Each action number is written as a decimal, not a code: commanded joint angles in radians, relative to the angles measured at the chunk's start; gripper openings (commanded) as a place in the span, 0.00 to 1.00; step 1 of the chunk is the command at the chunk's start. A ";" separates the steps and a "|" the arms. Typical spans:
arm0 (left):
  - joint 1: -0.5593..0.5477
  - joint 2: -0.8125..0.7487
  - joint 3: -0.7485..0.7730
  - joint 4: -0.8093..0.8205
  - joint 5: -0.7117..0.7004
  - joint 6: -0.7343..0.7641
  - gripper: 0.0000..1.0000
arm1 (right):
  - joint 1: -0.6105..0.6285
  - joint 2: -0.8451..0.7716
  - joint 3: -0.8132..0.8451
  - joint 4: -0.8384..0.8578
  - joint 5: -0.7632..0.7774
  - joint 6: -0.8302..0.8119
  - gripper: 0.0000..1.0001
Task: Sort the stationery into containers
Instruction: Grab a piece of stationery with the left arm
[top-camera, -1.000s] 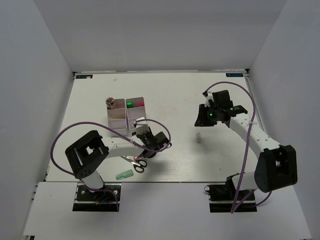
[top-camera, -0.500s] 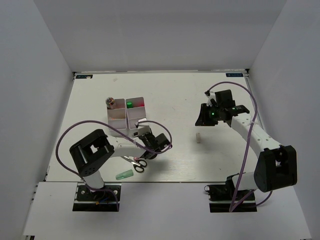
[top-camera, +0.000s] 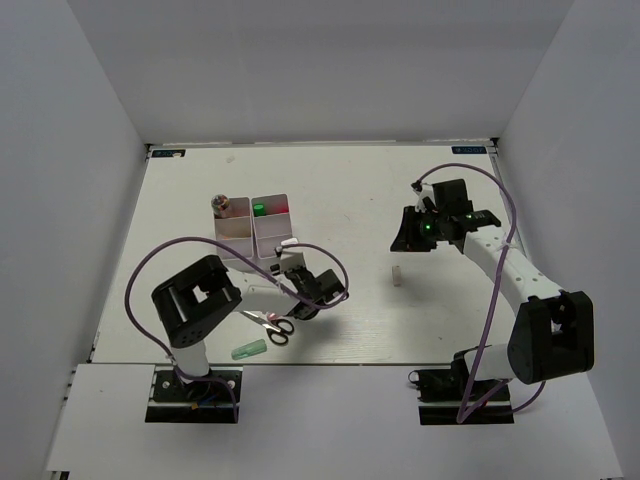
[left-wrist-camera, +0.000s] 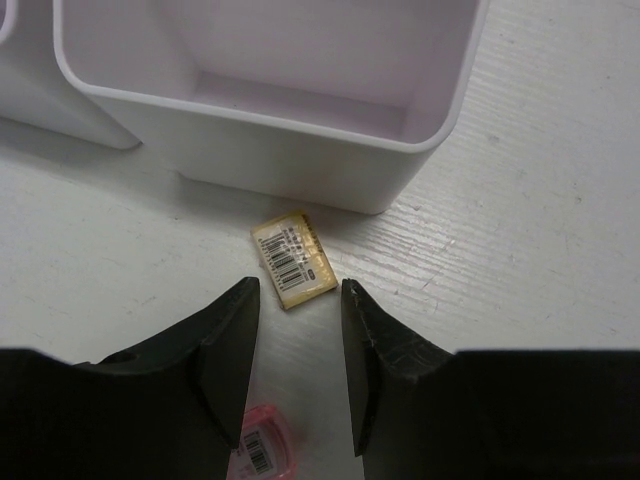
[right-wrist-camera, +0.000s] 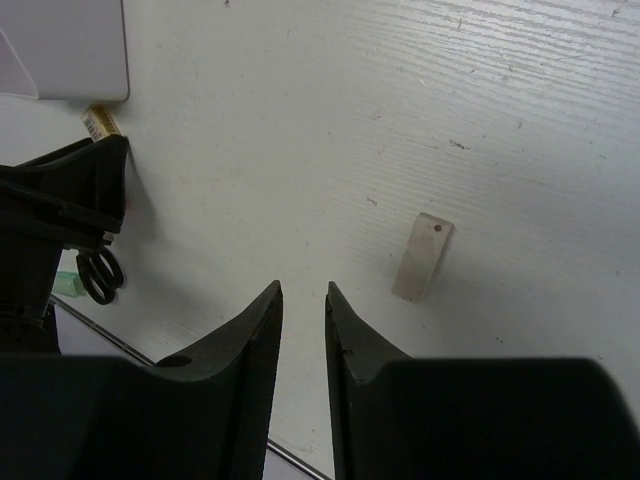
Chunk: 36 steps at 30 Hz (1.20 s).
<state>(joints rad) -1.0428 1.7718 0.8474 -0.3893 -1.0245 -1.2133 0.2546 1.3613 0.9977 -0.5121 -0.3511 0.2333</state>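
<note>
My left gripper (left-wrist-camera: 300, 290) hangs open low over the table, just short of a small yellow eraser (left-wrist-camera: 293, 258) with a barcode label. That eraser lies flat against the near wall of a white tray compartment (left-wrist-camera: 300, 130). A pink eraser (left-wrist-camera: 258, 450) shows under the left finger. From above, the two trays (top-camera: 250, 235) stand side by side with the left gripper (top-camera: 296, 280) at their near end. Black-handled scissors (top-camera: 270, 325) and a pale green marker (top-camera: 247, 350) lie nearer the arm bases. My right gripper (right-wrist-camera: 303, 287) is slightly open and holds nothing, above bare table.
A small pale rectangular piece (right-wrist-camera: 422, 257) lies to the right of the right gripper's tips, and also shows from above (top-camera: 396, 276). The trays' far compartments hold green (top-camera: 260, 208) and red items. Grey walls close in the table on three sides.
The left arm has swung a little to the right near the trays, and its jaws have narrowed slightly. The right arm has barely moved.
</note>
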 joint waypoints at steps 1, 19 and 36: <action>-0.003 0.020 0.035 -0.019 -0.019 -0.020 0.49 | -0.008 -0.008 -0.016 0.029 -0.029 0.014 0.27; 0.017 0.060 0.073 -0.128 -0.013 -0.135 0.57 | -0.025 -0.011 -0.014 0.026 -0.052 0.020 0.27; 0.023 0.112 0.119 -0.178 -0.025 -0.201 0.58 | -0.043 -0.011 -0.021 0.023 -0.078 0.026 0.27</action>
<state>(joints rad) -1.0283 1.8633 0.9550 -0.5644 -1.0790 -1.4147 0.2176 1.3613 0.9844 -0.4980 -0.4049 0.2546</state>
